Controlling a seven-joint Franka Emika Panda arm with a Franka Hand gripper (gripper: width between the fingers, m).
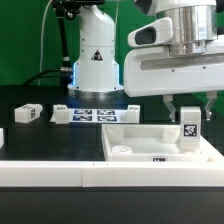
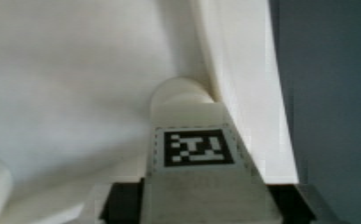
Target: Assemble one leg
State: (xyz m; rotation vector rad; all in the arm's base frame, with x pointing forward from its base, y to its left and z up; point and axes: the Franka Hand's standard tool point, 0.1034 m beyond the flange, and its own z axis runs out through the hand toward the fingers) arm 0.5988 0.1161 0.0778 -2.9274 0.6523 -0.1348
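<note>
The black tabletop (image 1: 40,140) carries, by its front edge at the exterior view's right, a large flat white rimmed square panel (image 1: 150,156). Over that panel's right end the tool (image 1: 188,119) is clamped on the small white tagged square leg (image 1: 188,131), long axis vertical, lower end pointing down.

The leg (image 2: 198,150), its tag facing the camera, sits between the gripper's (image 2: 198,203) dark fingers (image 2: 127,202). Its rounded far end lies over the white panel (image 2: 70,80), close beside the raised rim (image 2: 241,50). Beyond the rim is dark bench (image 2: 330,90).
</note>
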